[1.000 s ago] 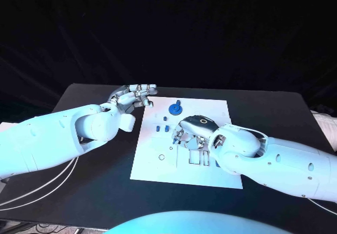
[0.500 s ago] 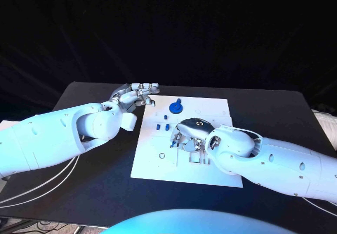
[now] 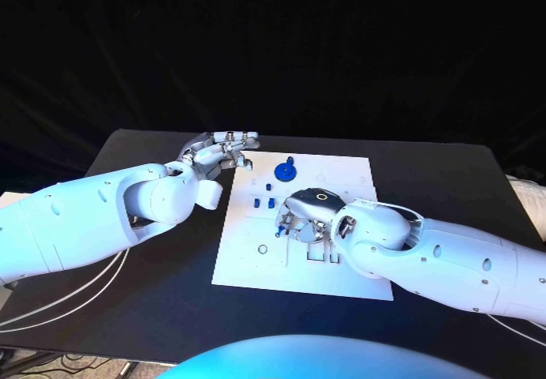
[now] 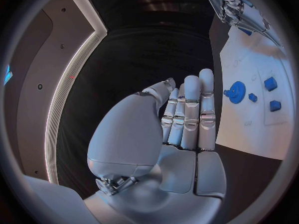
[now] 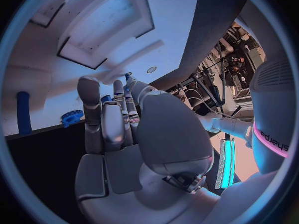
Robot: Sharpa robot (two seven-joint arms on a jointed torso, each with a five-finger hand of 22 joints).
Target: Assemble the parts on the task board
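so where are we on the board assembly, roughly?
Early, by the look of it. A round blue gear-like part and small blue parts sit near the white task board's far end; whether they are seated is unclear. The right hand is down on the board with a small blue part at its fingertips. The left hand holds nothing. Several slots look unfilled.

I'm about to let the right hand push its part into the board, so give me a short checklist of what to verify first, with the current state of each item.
1. Right hand is over the task board: ok.
2. A small blue part sits at its fingers: ok; how firm the pinch is, cannot tell.
3. Part lined up with its slot: cannot tell, the hand hides the slot.
4. Left hand empty, flat, at the board's far left corner, off the work spot: ok.
5. Round blue gear and small blue pieces clear of the right hand: ok.
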